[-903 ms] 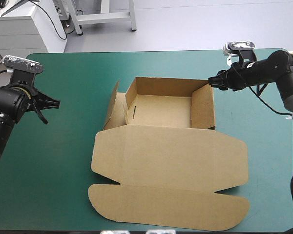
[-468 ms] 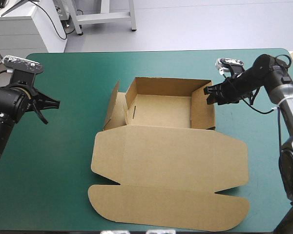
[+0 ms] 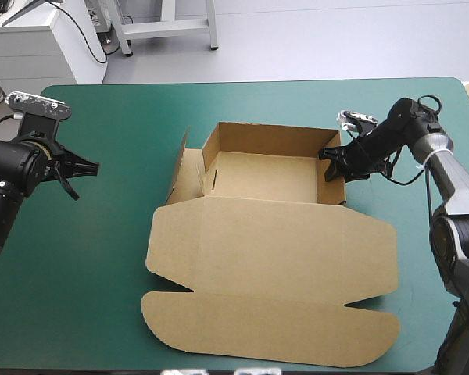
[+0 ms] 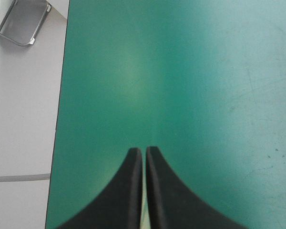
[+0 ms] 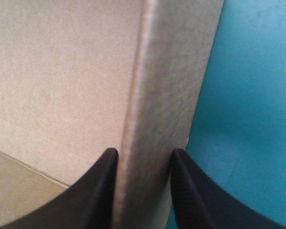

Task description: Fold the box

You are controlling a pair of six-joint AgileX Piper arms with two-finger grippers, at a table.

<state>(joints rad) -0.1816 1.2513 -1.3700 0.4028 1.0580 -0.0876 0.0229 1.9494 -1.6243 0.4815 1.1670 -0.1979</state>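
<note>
The right pincer [image 5: 144, 152] straddles the box's [image 3: 258, 176] right wall [image 5: 157, 95], still closing on the board; the box sits mid-worktop [image 3: 94, 258], an open tray, lid flat on its near side; seemingly that wall is being seated; next likely calls for tucking the splayed left flap [image 3: 185, 176]; the left pincer [image 4: 144, 151], closed and empty, hovers well left of the box.

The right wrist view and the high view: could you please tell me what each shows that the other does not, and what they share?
Only the right wrist view shows, close up, the right gripper astride the right wall of the box, one finger inside, one outside. Only the high view shows the whole box, its lid flat toward the near edge, and the left gripper over bare teal-green cover. Both show the right gripper at that wall, and the cover beside it.
</note>
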